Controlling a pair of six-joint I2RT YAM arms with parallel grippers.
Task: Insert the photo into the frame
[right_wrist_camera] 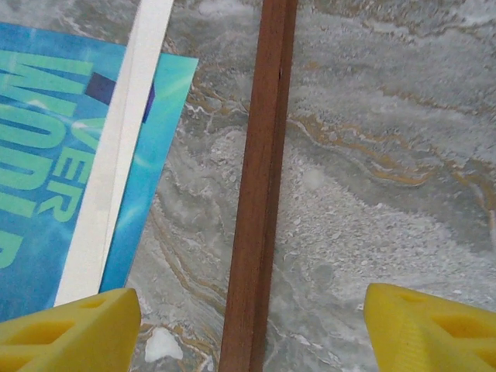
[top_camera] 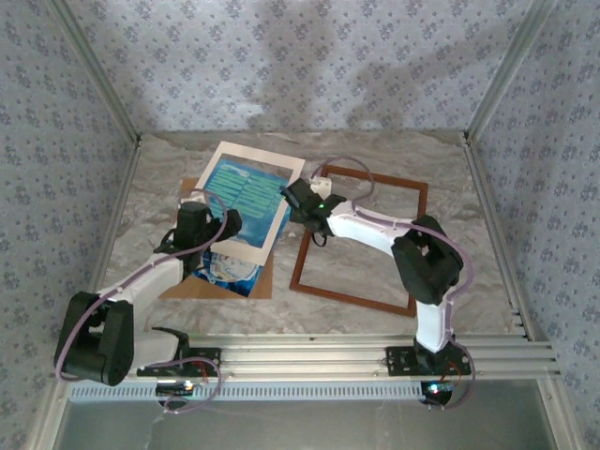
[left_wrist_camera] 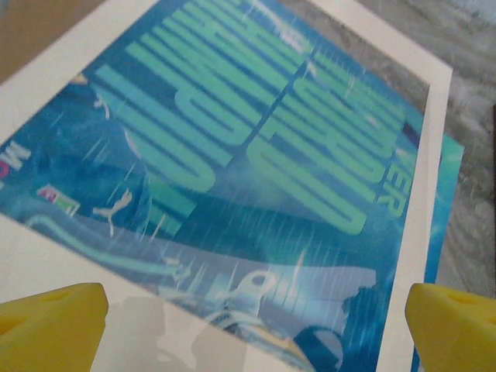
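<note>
**Item 1: photo** [top_camera: 246,195]. Upper centre of the top view, left of the frame and apart from it. It lies flat under a cream mat [top_camera: 281,187], w/ blue-teal print and lettering showing thru the mat's window. In the right wrist view one corner pokes out past the mat's edge.

**Item 2: frame** [top_camera: 352,300]. Dark red-brown, centre-right of the top view, flat on the marble table [top_camera: 450,159], w/ bare tabletop inside it.

**Item 3: backing board** [top_camera: 234,291]. Brown, lower left of the mat, partly beneath it.

**Item 4: left gripper** [top_camera: 204,223]. At the mat's lower-left edge. We see its yellow fingers [left_wrist_camera: 46,322] spread wide above mat and photo, pinching nothing.

**Item 5: right gripper** [top_camera: 300,197]. Btwn mat and frame. Its fingers [right_wrist_camera: 70,329] stand apart, one on either side of the frame's rail, w/ gaps visible on both sides.
</note>
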